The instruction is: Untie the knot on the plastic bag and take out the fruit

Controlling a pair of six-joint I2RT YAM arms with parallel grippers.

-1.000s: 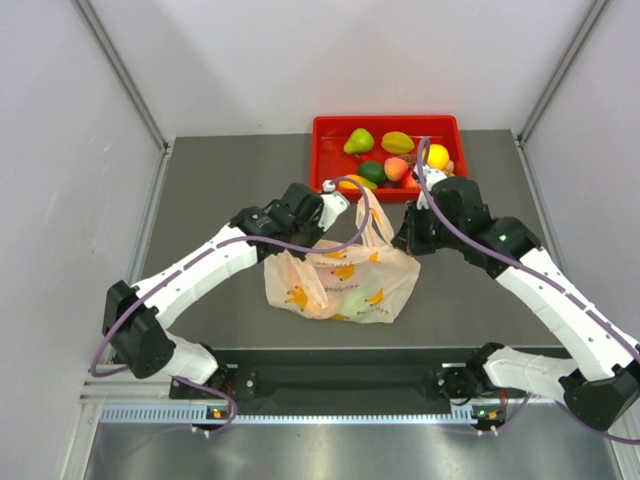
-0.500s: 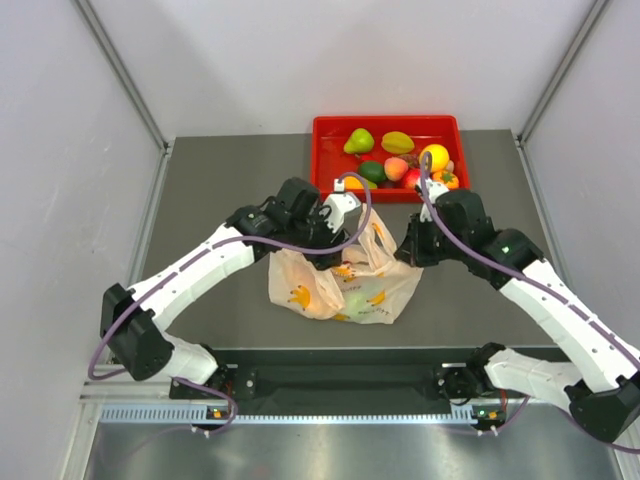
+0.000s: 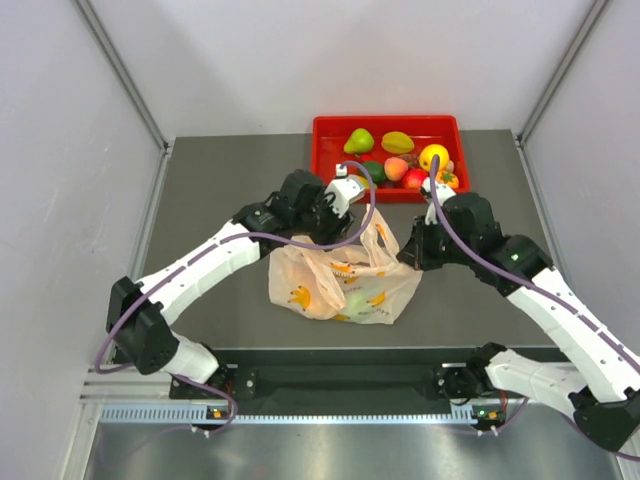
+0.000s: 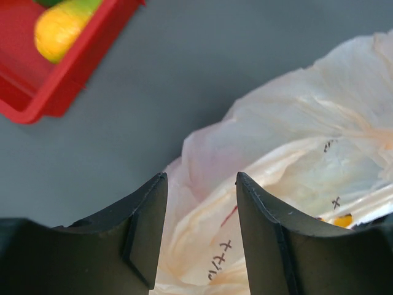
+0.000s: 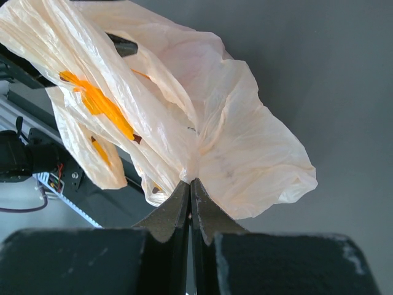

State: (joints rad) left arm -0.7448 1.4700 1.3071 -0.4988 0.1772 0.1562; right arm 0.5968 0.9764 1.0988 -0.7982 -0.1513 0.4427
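The plastic bag [image 3: 340,278] lies slack on the grey table, pale peach with yellow prints. A green fruit [image 3: 352,300] shows faintly through it. One handle loop [image 3: 381,228] stands up at the bag's far side. I see no distinct knot. My left gripper [image 3: 338,222] is at the bag's far top edge. In the left wrist view it [image 4: 201,203] is open, with bag plastic [image 4: 295,141] lying between the fingers. My right gripper [image 3: 414,252] is shut on a pinch of the bag's right edge, also seen in the right wrist view [image 5: 191,183], where the bag [image 5: 184,110] fans out from it.
A red tray [image 3: 330,128] at the far edge holds several toy fruits, among them a green pear [image 3: 359,140] and a yellow one [image 3: 434,156]. The tray's corner [image 4: 37,92] shows close to my left gripper. Grey walls close in both sides.
My left gripper dipped toward the bag's top and has moved back up toward the tray. My right gripper has shifted slightly nearer, keeping its pinch on the bag's right edge.
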